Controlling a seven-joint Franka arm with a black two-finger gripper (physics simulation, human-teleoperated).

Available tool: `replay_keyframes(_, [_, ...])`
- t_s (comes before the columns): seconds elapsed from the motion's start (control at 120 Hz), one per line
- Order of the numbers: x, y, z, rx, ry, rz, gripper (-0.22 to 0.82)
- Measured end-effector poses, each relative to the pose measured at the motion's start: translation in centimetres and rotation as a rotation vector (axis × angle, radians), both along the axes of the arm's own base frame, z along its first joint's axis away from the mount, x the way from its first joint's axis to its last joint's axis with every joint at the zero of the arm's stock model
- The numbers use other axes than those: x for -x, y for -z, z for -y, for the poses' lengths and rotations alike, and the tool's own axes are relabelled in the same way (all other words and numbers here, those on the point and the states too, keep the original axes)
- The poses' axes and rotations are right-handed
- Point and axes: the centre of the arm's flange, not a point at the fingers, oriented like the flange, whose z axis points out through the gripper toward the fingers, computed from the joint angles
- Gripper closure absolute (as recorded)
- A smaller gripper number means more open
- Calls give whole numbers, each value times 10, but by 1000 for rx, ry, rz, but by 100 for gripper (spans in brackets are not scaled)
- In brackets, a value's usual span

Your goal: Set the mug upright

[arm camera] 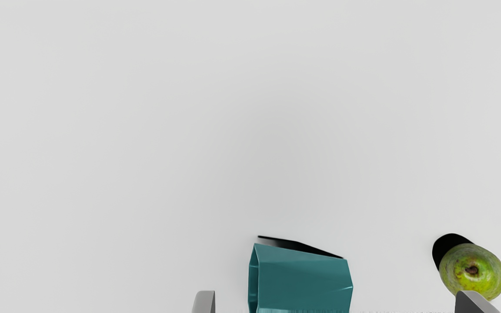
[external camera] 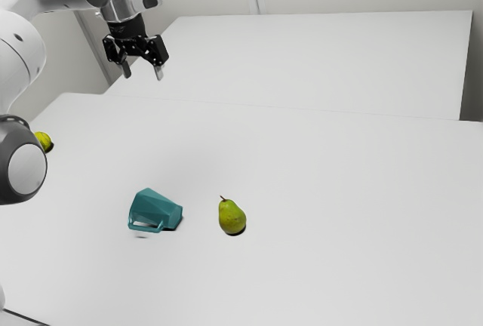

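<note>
High above the table, my gripper (external camera: 143,73) is open and holds nothing in the exterior view. A teal faceted mug (external camera: 154,210) lies on its side below it, mouth toward the exterior view's left, base toward the pear, handle on the side nearer that camera. In the wrist view the mug (arm camera: 302,280) appears between the widely parted fingertips of my gripper (arm camera: 335,302), well beneath them. Its handle is hidden there.
A green pear (external camera: 232,217) stands upright beside the mug's base end, and one fingertip overlaps the pear (arm camera: 472,271) in the wrist view. A yellow-green fruit (external camera: 43,141) sits at the white table's (external camera: 339,190) far-left part, partly behind the arm.
</note>
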Motion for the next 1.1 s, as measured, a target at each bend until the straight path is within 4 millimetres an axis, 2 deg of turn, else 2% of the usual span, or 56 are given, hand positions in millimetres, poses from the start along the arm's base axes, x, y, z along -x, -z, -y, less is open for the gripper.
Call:
replay_keyframes(0.167, [-1, -2, -5, 4, 7, 10, 0])
replay_keyframes(0.242, [-2, -3, 0, 3, 20, 20, 0])
replay_keyframes(0.417, [-8, 15, -1, 2, 29, -5, 0])
replay_keyframes(0.492, [-9, 25, -14, 11, 10, -22, 0])
replay_keyframes(0.517, [-8, 29, -24, 23, -7, -31, 0])
replay_keyframes(0.608, [1, 54, -83, 125, -101, -83, 0])
replay_keyframes(0.717, [21, 89, -136, 271, -176, -139, 0])
replay_keyframes(0.783, [33, 108, -160, 345, -199, -160, 0])
replay_keyframes(0.958, [66, 157, -204, 502, -228, -201, 0])
replay_keyframes(1.1, [85, 179, -213, 570, -209, -203, 0])
